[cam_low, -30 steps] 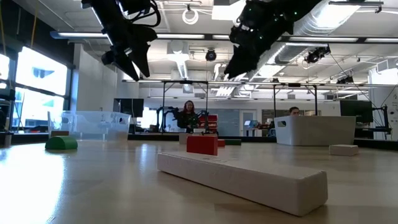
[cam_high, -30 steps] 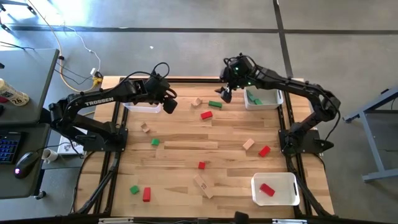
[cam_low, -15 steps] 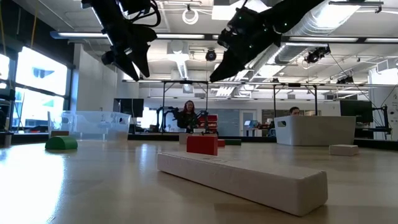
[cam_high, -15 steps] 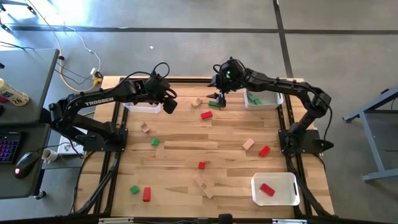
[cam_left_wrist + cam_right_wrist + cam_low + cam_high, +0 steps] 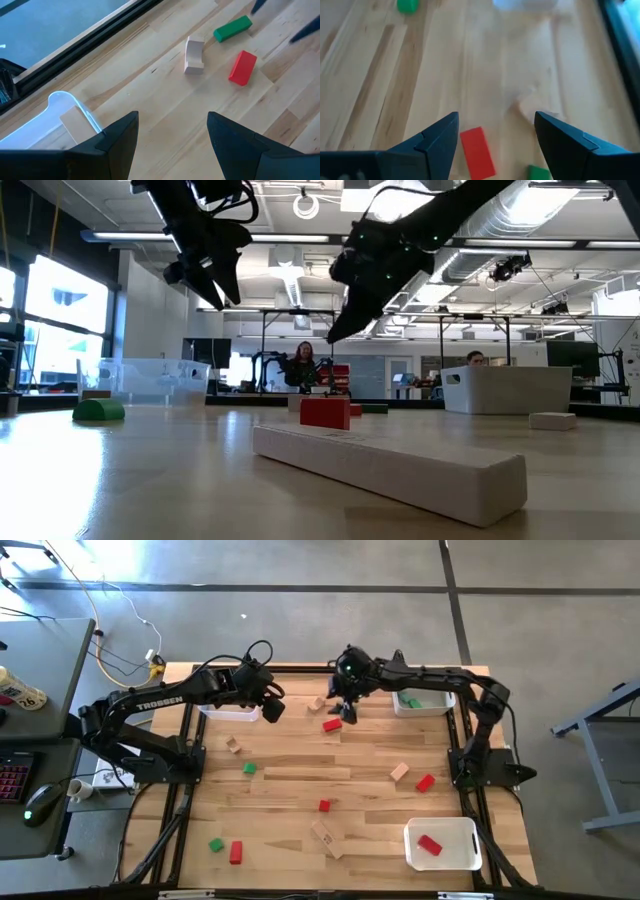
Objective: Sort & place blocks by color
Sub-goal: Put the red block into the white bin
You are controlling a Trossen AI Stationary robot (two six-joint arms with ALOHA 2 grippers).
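The green block (image 5: 538, 173) is cut off by the right wrist view's edge.

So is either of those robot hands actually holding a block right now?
No. Both are open and empty: the left hand hangs by the bin, and the right hand hovers above a red block and a green block.

Three bins (image 5: 441, 845) sit on the table (image 5: 280, 790). A desk (image 5: 30, 660) with a mouse (image 5: 35, 802) stands beside it.
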